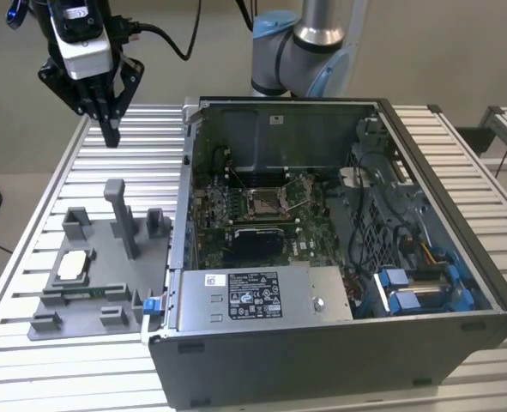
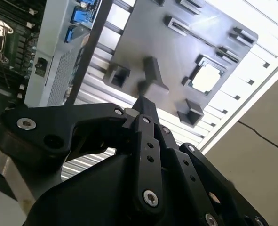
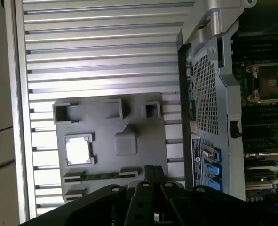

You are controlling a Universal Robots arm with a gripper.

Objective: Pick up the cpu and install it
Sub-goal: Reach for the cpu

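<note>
The cpu (image 1: 71,266) is a small pale silver square lying flat in a recess of the grey fixture tray (image 1: 107,287), on the exterior view's left. Both wrist views look down on the cpu (image 2: 207,77) (image 3: 78,149) in its tray pocket. My gripper (image 1: 111,136) hangs high above the table, beyond the tray's far end, well apart from the chip. Its black fingers (image 2: 146,107) (image 3: 153,172) meet at one tip, shut with nothing between them. The metal-framed socket (image 1: 266,202) (image 3: 269,82) sits uncovered on the motherboard inside the open case.
The open computer case (image 1: 339,343) takes up the middle and right of the slatted aluminium table (image 1: 141,129). A tall grey post (image 1: 120,215) and several blocks rise from the tray. A power supply (image 1: 253,296) and blue connectors (image 1: 407,287) sit in the case's front part.
</note>
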